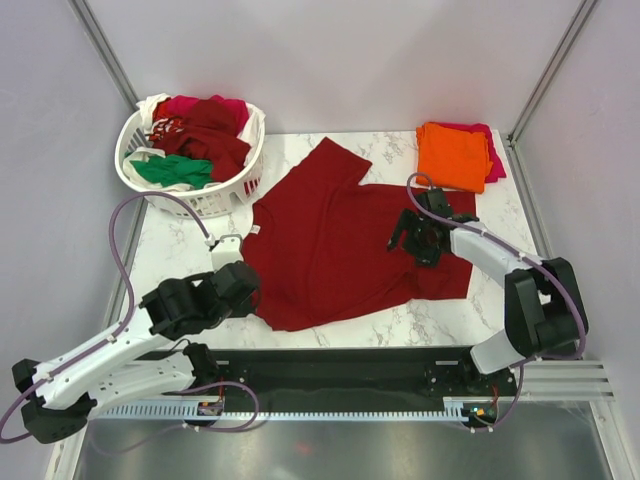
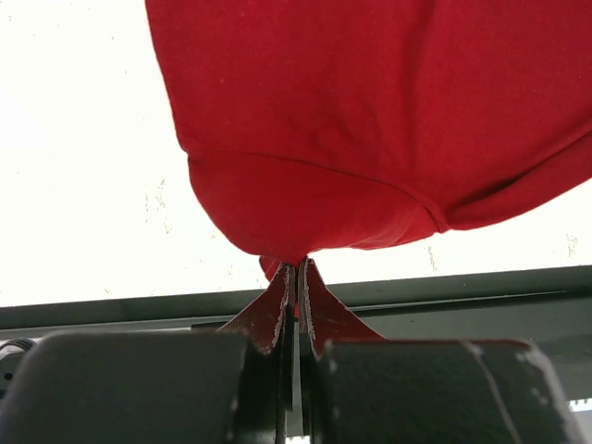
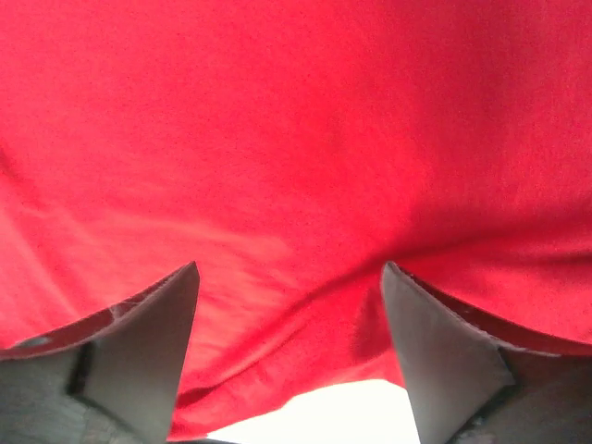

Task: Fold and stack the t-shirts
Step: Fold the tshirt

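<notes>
A dark red t-shirt [image 1: 335, 245] lies spread on the marble table, one sleeve pointing to the far side. My left gripper [image 1: 245, 283] is shut on the shirt's near-left edge; the left wrist view shows the jaws [image 2: 298, 270] pinching a fold of the red cloth [image 2: 370, 129]. My right gripper [image 1: 408, 235] is open over the shirt's right part; in the right wrist view its fingers [image 3: 157, 324] straddle the red cloth [image 3: 296, 157] near its hem. An orange shirt [image 1: 452, 154] lies folded on a magenta one [image 1: 493, 160] at the far right.
A white lattice basket [image 1: 215, 195] at the far left holds dark red, magenta, green [image 1: 172, 171] and white shirts. Grey walls and metal posts stand around the table. A black rail runs along the near edge [image 1: 340, 365].
</notes>
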### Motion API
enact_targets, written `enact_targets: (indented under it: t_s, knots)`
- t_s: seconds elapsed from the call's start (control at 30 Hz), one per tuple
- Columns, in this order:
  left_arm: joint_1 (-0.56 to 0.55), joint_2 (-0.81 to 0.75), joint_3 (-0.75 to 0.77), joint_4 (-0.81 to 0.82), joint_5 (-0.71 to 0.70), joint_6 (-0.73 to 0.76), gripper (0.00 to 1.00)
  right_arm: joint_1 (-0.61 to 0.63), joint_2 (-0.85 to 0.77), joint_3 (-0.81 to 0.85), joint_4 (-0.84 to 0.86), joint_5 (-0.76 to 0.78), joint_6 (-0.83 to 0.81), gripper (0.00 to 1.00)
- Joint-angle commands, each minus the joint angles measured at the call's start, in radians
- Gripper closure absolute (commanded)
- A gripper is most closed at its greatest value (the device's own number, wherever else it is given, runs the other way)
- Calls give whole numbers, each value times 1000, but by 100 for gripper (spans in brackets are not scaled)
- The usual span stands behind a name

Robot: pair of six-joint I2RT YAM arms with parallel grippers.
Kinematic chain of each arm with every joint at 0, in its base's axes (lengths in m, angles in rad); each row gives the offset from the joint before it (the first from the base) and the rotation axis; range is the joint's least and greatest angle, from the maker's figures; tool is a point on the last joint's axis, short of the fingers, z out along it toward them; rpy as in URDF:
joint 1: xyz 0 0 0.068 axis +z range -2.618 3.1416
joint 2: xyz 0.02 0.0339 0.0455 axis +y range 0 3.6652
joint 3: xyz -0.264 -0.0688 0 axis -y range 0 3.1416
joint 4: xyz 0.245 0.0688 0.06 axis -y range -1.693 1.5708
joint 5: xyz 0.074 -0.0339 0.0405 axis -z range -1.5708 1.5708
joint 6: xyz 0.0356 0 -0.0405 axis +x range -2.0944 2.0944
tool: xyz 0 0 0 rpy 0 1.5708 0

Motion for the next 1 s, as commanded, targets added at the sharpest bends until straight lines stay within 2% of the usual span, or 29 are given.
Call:
enact_targets:
  t_s: [0.0,0.17,0.3,0.47,0.53,0.77,0.97]
  knots:
    - [6,-11,7,11,-44,43,98,4,-102,61,-78,113,-104,9]
    - [6,-18,-2,31,-38,56,98,4,-336,-35,-178,275,-110,12]
    - [7,-8,-7,42,-29,72,98,3,-468,-139,-218,238,-55,18]
    - [7,-14,-10,48,-21,76,98,3,-511,-279,-215,186,2,30]
    - [7,-19,-11,49,-22,78,98,3,-525,-305,-216,204,22,31]
    - [4,-19,-13,53,-19,78,98,1,-511,-313,-201,252,54,46]
    - [6,-19,-13,51,-22,78,98,1,-474,-353,-160,243,60,50]
